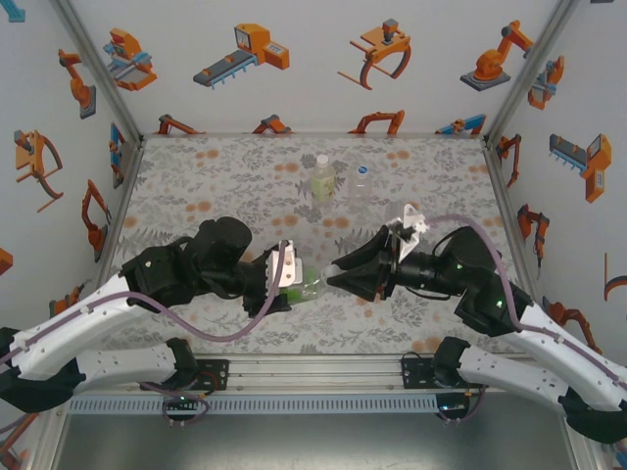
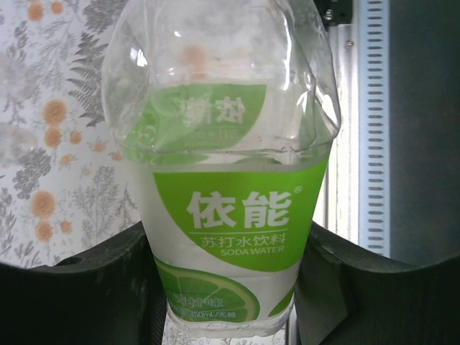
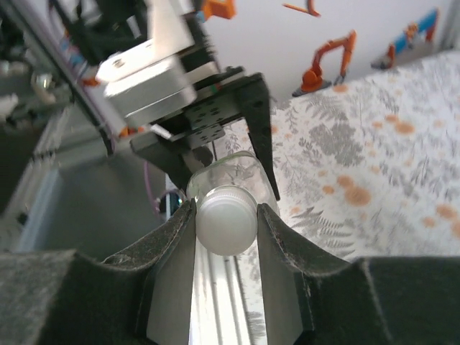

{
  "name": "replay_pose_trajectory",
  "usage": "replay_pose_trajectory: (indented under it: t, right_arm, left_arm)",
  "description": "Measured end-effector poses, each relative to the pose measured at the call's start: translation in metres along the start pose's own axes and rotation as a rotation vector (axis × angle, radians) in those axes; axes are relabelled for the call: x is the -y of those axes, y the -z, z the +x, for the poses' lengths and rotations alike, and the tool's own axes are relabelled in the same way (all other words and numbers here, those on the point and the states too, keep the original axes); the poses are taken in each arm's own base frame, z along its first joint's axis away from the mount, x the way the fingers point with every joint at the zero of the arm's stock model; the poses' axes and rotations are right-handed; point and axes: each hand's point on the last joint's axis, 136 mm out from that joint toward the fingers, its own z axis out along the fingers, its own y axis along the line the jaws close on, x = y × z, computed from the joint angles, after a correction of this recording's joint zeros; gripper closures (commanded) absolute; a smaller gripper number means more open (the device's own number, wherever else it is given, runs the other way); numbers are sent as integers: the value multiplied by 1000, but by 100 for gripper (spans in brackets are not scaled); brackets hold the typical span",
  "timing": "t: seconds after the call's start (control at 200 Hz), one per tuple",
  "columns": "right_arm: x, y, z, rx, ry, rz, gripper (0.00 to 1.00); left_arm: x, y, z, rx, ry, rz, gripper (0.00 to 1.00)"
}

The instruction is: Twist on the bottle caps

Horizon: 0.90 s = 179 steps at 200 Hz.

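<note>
Jaws, from above: left jaws clamp the green bottle (image 1: 315, 286) sideways, and right jaws close on its neck end. Left wrist: the bottle sits between the jaws at its label. Its thin wall looks dented, so it is probably soft and slippery. Right wrist: the white cap (image 3: 226, 219) is pinched between the jaw tips and likely stiff.

Your table (image 1: 196, 186) carries a grey floral cloth with orange blossoms. White walls (image 1: 313, 98) printed with orange robot-arm pictures enclose it on three sides. A slotted metal rail (image 1: 313, 370) crosses the lower frame. Lighting is even.
</note>
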Motion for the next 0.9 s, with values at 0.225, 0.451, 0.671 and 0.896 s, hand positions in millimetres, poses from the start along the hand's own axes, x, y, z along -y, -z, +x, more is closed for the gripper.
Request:
replay_pose_trajectory:
  t: [0.225, 0.451, 0.671, 0.896]
  right_arm:
    - [51, -3, 2, -19, -524, 319, 100]
    - [85, -3, 31, -28, -949, 556, 98]
    - [92, -2, 47, -67, -1052, 640, 65]
    - [83, 2, 30, -89, -907, 596, 33]
  left_arm:
    - [-25, -5, 1, -21, 30, -125, 100]
    - [-39, -11, 19, -114, 50, -201, 100]
    - [-38, -17, 32, -173, 58, -192, 100]
    - [-39, -20, 3, -53, 38, -178, 100]
